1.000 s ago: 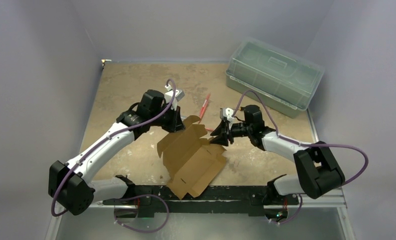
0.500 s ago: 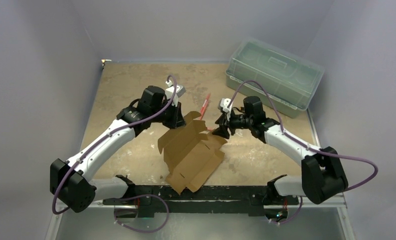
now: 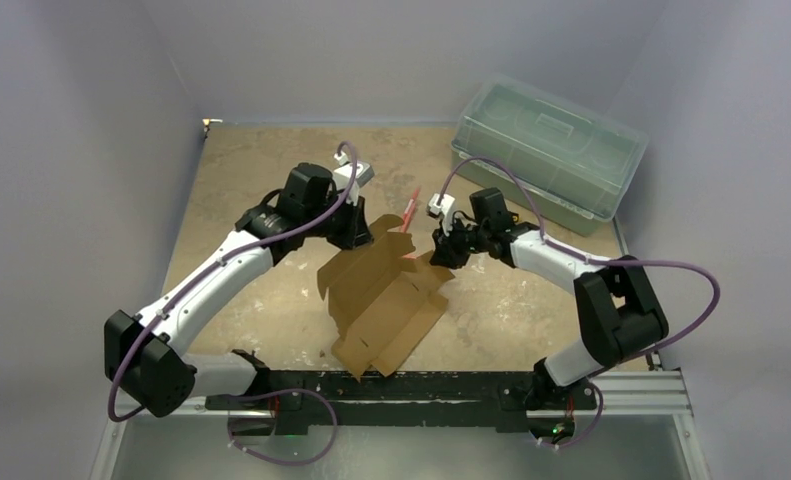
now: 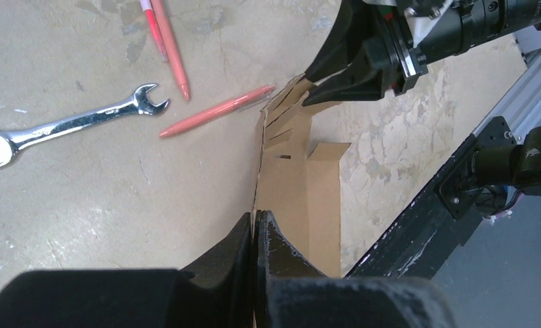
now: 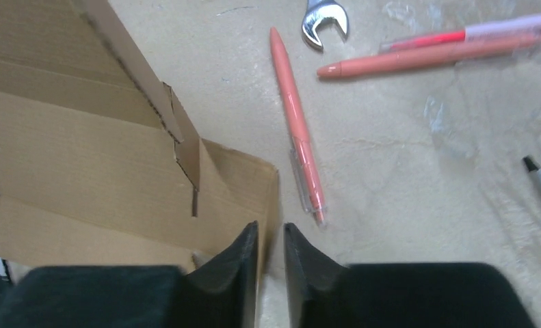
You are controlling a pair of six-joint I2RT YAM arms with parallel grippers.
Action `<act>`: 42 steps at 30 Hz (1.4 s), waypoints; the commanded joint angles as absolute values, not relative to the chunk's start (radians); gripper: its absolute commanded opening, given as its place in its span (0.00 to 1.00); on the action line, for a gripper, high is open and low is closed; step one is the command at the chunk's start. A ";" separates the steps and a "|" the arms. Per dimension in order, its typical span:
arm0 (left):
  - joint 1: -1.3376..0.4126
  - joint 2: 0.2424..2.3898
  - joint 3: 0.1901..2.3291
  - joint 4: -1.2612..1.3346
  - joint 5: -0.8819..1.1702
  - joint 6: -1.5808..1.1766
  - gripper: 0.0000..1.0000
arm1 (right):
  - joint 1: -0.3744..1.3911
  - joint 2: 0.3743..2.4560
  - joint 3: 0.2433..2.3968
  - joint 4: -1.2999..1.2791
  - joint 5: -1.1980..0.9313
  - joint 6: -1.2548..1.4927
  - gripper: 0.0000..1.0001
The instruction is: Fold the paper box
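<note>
Only the left wrist view shows the left gripper [image 4: 255,220] pinching the paper box [image 4: 300,205]; the right gripper [image 5: 271,236] is unclear.

Left arm [image 3: 211,285] and right arm [image 3: 556,262] reaching inward, left pincer [image 4: 254,217] pinched tight, right pincer [image 5: 271,231] narrowly parted

Top view: I look from high behind the arm bases, down and forward over the whole bench [image 3: 271,170], far off. Left wrist camera: close in, looks along the left gripper [image 4: 255,232] toward the right gripper [image 4: 307,89]. Right wrist camera: tight behind its gripper, facing down at the bench. Both wrist views give me the paper box [image 4: 301,198], a salmon pen [image 4: 216,109] and the wrench [image 4: 69,126].
</note>
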State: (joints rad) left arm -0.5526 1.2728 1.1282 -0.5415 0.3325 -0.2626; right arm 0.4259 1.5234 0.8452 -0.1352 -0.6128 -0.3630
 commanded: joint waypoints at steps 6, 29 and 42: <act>-0.556 1.323 1.213 -0.511 0.255 -0.210 0.00 | 0.434 1.512 0.877 -0.036 -0.586 -0.270 0.00; -0.557 1.421 1.258 -0.229 0.104 -0.056 0.00 | 0.432 1.329 0.412 0.987 -0.387 -0.007 0.00; -0.571 1.390 1.330 -0.262 0.166 0.051 0.00 | 0.434 1.399 0.449 0.919 -0.299 0.016 0.00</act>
